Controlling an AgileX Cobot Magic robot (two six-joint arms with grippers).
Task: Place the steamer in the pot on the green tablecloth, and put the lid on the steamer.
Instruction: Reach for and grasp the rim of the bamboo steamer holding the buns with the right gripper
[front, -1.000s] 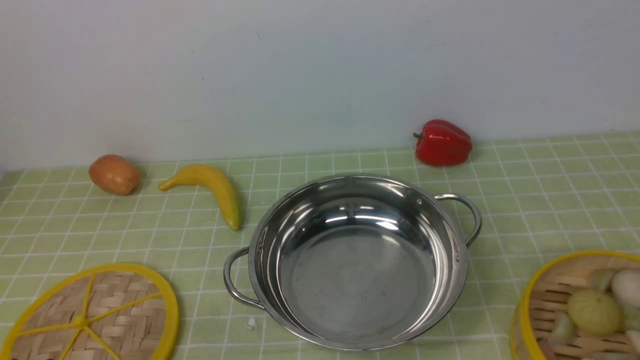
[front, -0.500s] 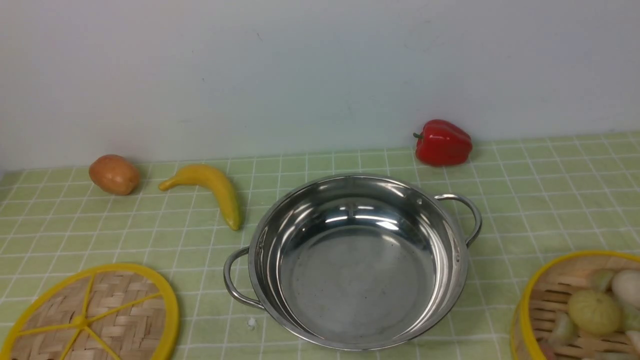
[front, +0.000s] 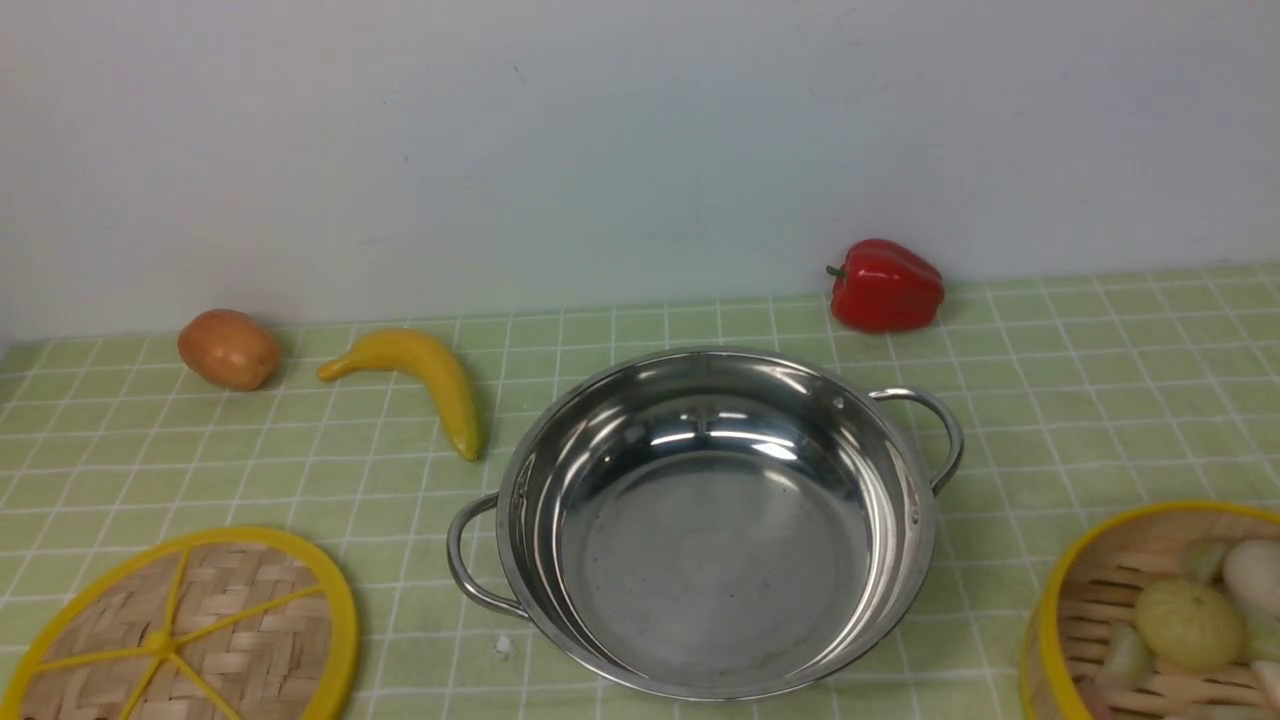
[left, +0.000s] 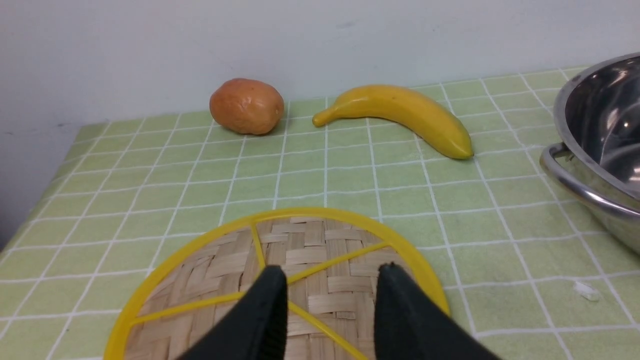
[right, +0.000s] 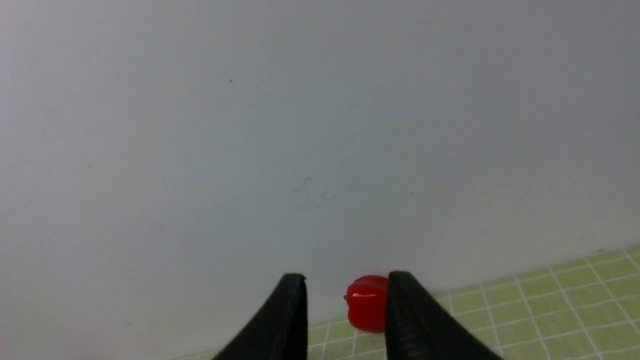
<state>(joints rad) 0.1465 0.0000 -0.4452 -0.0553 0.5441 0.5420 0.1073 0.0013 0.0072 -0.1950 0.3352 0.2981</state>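
**Both Steps Left to Do: Pot Empty, Claws Bare**

Judged by how things lay, the task had not got under way. The pot (front: 715, 560) stood empty in the middle of the cloth (front: 1050, 400), its floor bare and shiny.

The steamer (front: 1100, 590) sat on the cloth at the robot's right, near but apart from the pot and cut off by the edge of the front view. Its dumplings (front: 1188, 622) lay inside. The lid (front: 200, 630) lay flat on the cloth at the robot's left, apart from the pot on the other side.

The left claw (left: 331, 270) hung above the near part of the lid with its jaws partly apart and nothing between them. It did not touch the weave. The right claw (right: 346, 276) was likewise partly open and bare. It was aimed at the back wall, with the pepper (right: 367, 302) far beyond it. The steamer did not show in that wrist view, so this claw seemed not lined up on it yet.

A banana (front: 430, 380) and a brown round fruit (front: 228, 348) lay toward the wall, clear of the job.

What remained was everything: grasp the steamer, set it in the pot, then lift the lid onto it.
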